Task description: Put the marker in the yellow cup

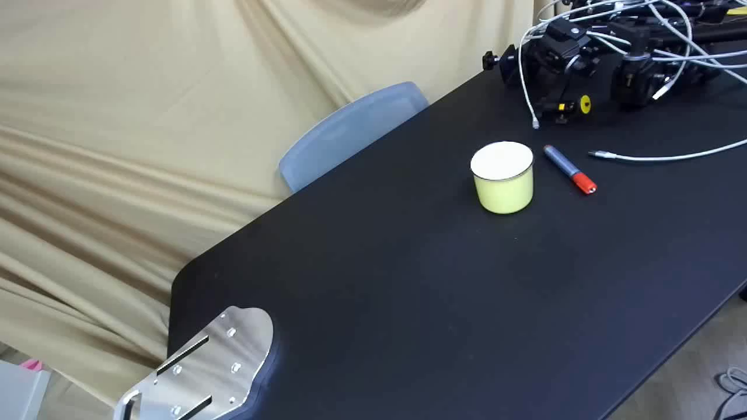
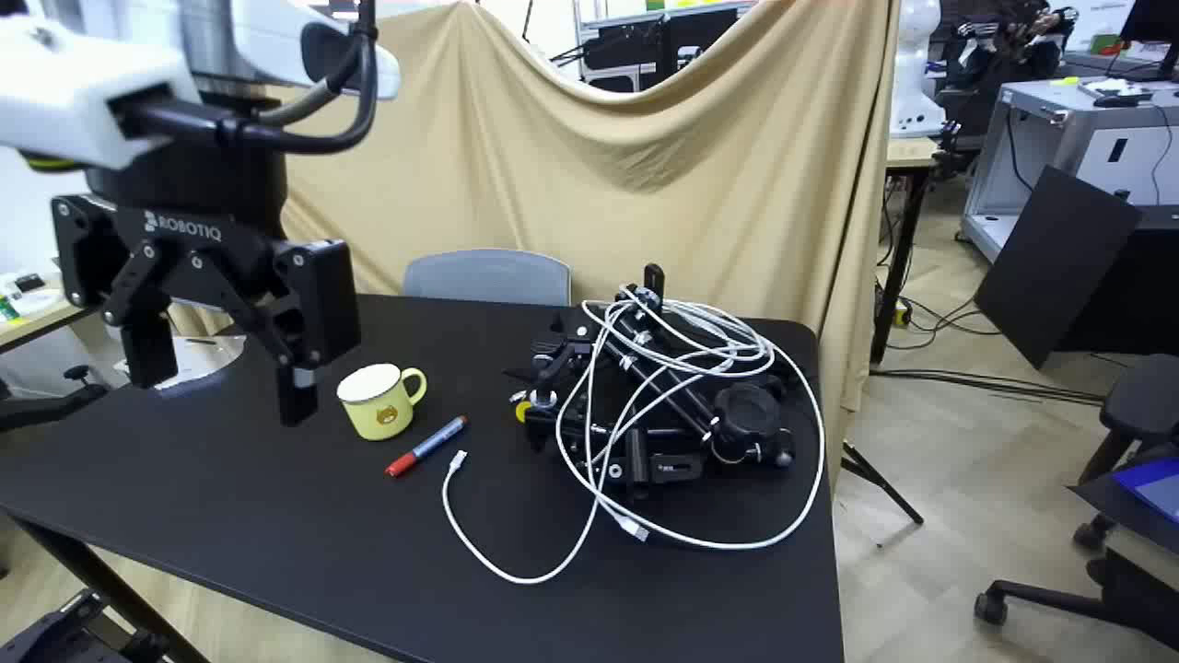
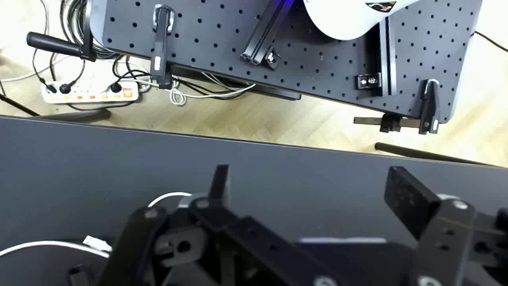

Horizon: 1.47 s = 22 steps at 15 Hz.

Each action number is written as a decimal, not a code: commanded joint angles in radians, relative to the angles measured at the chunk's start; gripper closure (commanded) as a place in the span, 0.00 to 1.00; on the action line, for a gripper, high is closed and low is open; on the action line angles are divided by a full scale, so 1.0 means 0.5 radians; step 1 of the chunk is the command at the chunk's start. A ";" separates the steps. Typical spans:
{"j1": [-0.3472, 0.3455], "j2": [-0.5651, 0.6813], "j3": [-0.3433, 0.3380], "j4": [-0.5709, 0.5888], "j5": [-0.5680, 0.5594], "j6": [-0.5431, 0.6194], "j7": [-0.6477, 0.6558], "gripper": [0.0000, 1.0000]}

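Observation:
The marker, with a blue barrel and red cap, lies on the black table just beside the yellow cup, not touching it. In an exterior view the marker lies by the handle side of the upright cup, which has a bear face. The cup's whitish inside shows no object. My gripper is open and empty, held above the table, nearer this camera and to the left of the cup in the picture. In the wrist view the fingers are wide apart over bare tabletop. Cup and marker are out of that view.
A black tripod heap with white cables lies beyond the marker; a cable end is close to it. A silver metal plate lies at a table end. A grey-blue chair and beige curtain stand behind the table.

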<state>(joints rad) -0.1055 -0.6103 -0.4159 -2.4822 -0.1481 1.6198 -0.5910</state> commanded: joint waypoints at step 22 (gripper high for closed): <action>0.024 0.115 0.270 -0.545 0.169 1.255 0.361 0.00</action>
<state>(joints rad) -0.1103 -0.5775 -0.3239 -2.6657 -0.1172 2.0854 -0.5140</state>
